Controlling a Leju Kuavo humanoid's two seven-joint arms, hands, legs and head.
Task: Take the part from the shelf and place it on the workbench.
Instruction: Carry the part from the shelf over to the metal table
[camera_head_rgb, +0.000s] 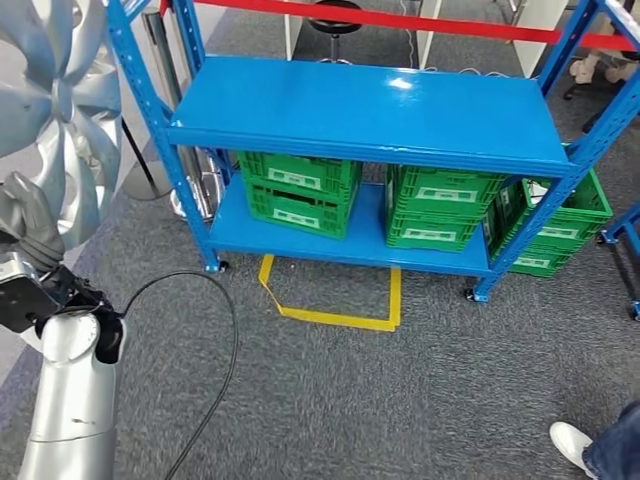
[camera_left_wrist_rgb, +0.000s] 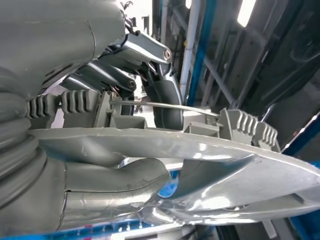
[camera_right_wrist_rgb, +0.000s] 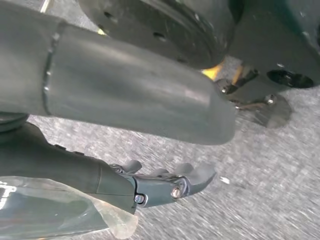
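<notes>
One silver part, like a wheel cover, held up at the far left by the left hand, fingers clamped over its rim. Hung beside the grey carpet: right hand, fingers loosely apart, nothing inside. Stood ahead: blue shelf with green crates.

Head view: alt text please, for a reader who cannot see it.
The robot's left hand holds a silver wheel cover at the left edge, facing a blue shelf whose lower level holds green crates.

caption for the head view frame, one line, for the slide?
Left hand holds the silver wheel cover beside the blue shelf, green crates on its lower level.
</notes>
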